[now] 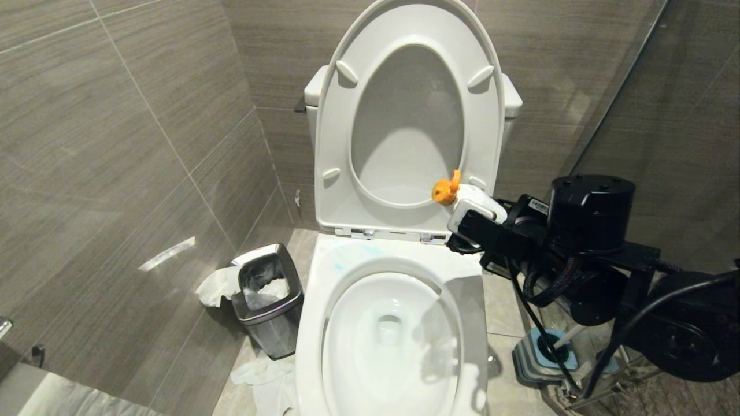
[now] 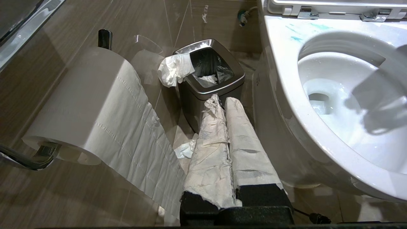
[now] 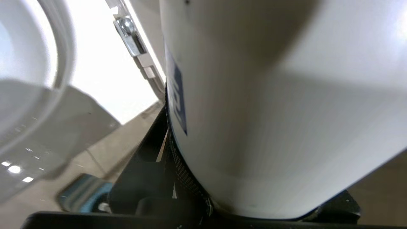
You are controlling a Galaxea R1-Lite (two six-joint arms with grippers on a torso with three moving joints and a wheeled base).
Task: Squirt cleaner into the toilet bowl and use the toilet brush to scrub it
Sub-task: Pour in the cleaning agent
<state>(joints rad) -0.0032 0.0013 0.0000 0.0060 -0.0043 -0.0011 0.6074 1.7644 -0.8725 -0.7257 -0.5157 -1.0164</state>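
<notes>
The toilet bowl (image 1: 324, 323) fills the middle of the scene, its seat (image 1: 332, 144) and lid raised against the tank and the grey tiled wall (image 1: 115, 144). Thin turquoise streaks of cleaner (image 1: 347, 257) lie on the far left part of the rim, just in front of the hinges; the water in the bowl looks faintly tinted. The right arm reaches in from the right, and its right hand (image 1: 471, 216) is clamped around a white bottle (image 1: 477, 202) with an orange nozzle (image 1: 446, 189), held above the far right corner of the rim, nozzle pointing left and away. The right wrist view shows the bottle's white body filling the space between the fingers. A steel waste bin (image 1: 269, 300) stands on the floor left of the bowl, with crumpled tissue over its edge and beside it. The toilet brush (image 1: 569, 335) sits in its blue-topped holder (image 1: 543, 358) on the floor, right of the bowl. The left hand (image 2: 222, 105) hangs low to the left, near a toilet roll (image 2: 89, 105), its paper-wrapped fingers (image 2: 210, 143) pressed together, holding nothing.
</notes>
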